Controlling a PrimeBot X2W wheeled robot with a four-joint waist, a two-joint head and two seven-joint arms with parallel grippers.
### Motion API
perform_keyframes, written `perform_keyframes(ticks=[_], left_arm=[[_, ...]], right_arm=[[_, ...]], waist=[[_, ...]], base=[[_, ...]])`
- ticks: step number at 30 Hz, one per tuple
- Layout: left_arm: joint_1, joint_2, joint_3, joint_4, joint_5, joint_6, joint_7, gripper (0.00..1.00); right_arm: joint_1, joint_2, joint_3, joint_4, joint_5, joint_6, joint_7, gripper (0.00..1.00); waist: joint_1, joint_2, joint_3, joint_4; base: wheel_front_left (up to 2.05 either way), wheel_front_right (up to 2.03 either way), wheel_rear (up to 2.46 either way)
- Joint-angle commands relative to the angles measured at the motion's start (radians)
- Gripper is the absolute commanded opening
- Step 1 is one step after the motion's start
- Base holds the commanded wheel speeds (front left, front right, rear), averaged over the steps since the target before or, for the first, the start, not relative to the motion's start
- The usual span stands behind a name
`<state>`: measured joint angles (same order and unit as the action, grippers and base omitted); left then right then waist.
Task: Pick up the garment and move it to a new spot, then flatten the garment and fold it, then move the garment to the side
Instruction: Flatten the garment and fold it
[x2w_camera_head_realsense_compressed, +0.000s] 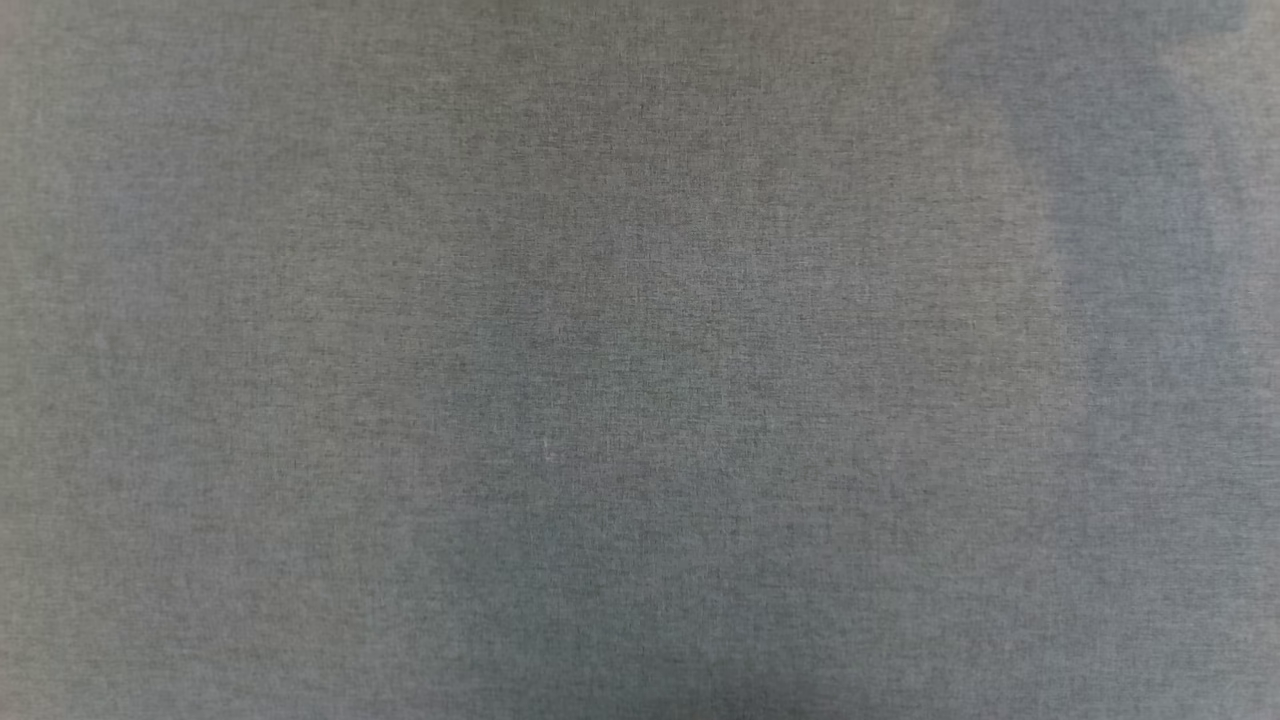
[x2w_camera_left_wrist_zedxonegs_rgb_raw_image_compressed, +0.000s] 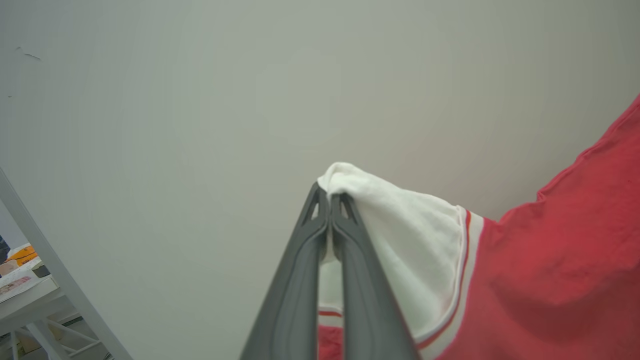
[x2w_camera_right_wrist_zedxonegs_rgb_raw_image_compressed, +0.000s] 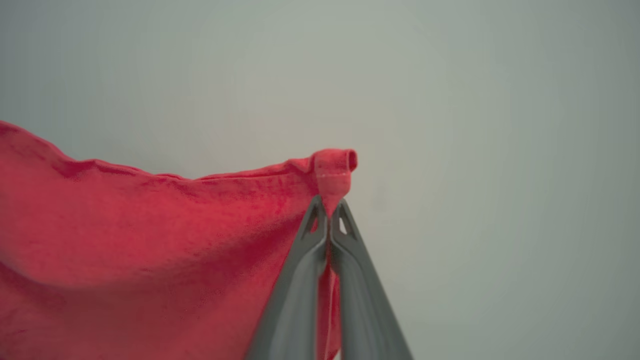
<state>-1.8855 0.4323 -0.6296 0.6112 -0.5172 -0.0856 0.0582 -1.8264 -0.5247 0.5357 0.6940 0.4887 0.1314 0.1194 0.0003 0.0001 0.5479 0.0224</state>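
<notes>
Two pinch grips on garment (x2w_camera_left_wrist_zedxonegs_rgb_raw_image_compressed: 550, 280) — left hand (x2w_camera_left_wrist_zedxonegs_rgb_raw_image_compressed: 329, 197) clamps sleeve (x2w_camera_left_wrist_zedxonegs_rgb_raw_image_compressed: 400, 225), right hand (x2w_camera_right_wrist_zedxonegs_rgb_raw_image_compressed: 328, 205) hem (x2w_camera_right_wrist_zedxonegs_rgb_raw_image_compressed: 334, 170).

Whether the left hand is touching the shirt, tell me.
Touching. The left wrist view shows the left hand shut on the shirt, with its white sleeve pinched in the grip.

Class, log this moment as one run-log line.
left end effector: shut on garment sleeve | right end effector: shut on red edge

- Shirt (x2w_camera_left_wrist_zedxonegs_rgb_raw_image_compressed: 550, 280): red body; white sleeve (x2w_camera_left_wrist_zedxonegs_rgb_raw_image_compressed: 400, 225) trimmed with red-and-white stripes.
- Left pincer (x2w_camera_left_wrist_zedxonegs_rgb_raw_image_compressed: 330, 200) and right pincer (x2w_camera_right_wrist_zedxonegs_rgb_raw_image_compressed: 329, 205): dark grey.
- Cloth (x2w_camera_head_realsense_compressed: 640, 360): flecked grey weave.
- Wall (x2w_camera_left_wrist_zedxonegs_rgb_raw_image_compressed: 225, 100) behind the shirt: pale grey.
</notes>
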Motion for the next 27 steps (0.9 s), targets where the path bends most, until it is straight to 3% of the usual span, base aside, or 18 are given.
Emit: perform_keyframes(ticks=[1, 9, 15, 20, 27], left_arm=[[0.013, -0.006, -0.006, 0.018, 0.007, -0.007, -0.014, 0.00], [0.178, -0.004, -0.046, 0.099, -0.023, -0.025, -0.084, 0.00], [0.384, 0.016, -0.084, 0.100, -0.040, -0.019, -0.126, 0.00], [0.608, 0.045, -0.088, 0.059, -0.079, 0.020, -0.166, 0.00], [1.000, 0.099, -0.126, -0.109, -0.129, 0.112, -0.172, 0.00]], right_arm=[[0.005, 0.006, 0.017, 0.022, 0.018, -0.001, -0.016, 0.00], [0.149, 0.032, 0.152, 0.109, 0.126, -0.001, -0.099, 0.00], [0.318, 0.028, 0.286, 0.101, 0.193, -0.001, -0.151, 0.00], [0.474, 0.011, 0.369, 0.076, 0.263, -0.001, -0.197, 0.00], [0.747, -0.054, 0.516, -0.027, 0.341, -0.001, -0.220, 0.00]], waist=[[-0.0003, -0.0001, 0.012, -0.001], [-0.0003, -0.0001, -0.017, -0.004], [-0.0003, -0.0001, -0.090, 0.006], [-0.0003, -0.0001, -0.183, 0.011], [-0.0003, -0.0001, -0.321, 0.024]], base=[[0.00, 0.00, 0.00], [0.00, 0.00, 0.00], [0.00, 0.00, 0.00], [0.00, 0.00, 0.00], [0.00, 0.00, 0.00]])
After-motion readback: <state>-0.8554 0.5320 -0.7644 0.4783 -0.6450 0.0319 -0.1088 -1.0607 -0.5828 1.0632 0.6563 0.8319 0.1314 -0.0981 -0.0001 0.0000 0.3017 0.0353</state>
